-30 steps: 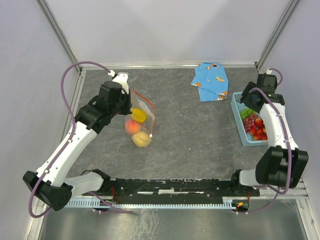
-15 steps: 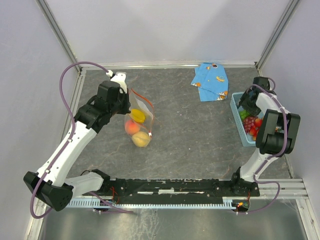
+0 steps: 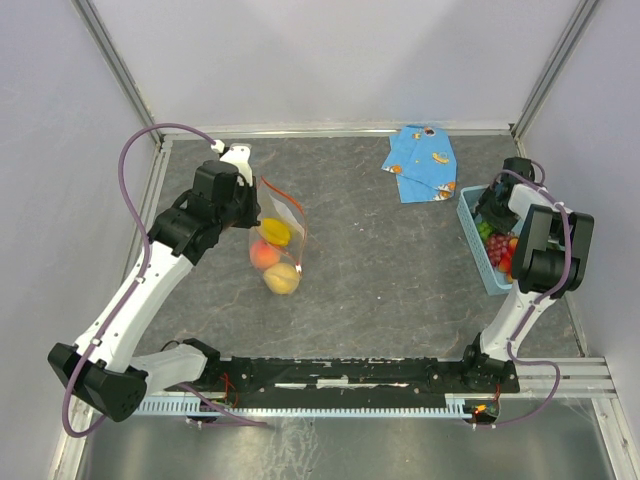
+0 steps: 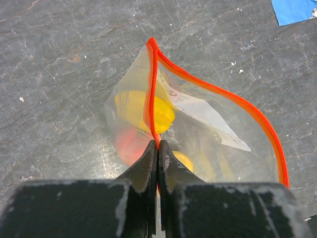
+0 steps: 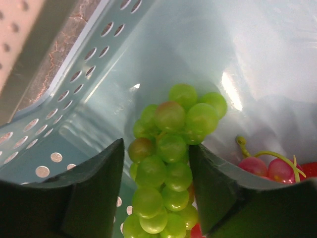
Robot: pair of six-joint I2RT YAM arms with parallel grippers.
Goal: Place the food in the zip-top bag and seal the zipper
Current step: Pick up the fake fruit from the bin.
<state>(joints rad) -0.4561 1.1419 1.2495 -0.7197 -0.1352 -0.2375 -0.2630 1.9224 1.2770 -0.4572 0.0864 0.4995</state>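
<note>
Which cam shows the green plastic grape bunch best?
Right wrist: the green grape bunch fills the frame, between the fingers of the open right gripper. Top external shows only a green speck; left wrist, nothing.

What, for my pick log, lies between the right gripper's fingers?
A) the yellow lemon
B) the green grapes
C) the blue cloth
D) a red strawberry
B: in the right wrist view the green grapes lie between the two spread fingers of the right gripper, inside the light-blue basket.
</note>
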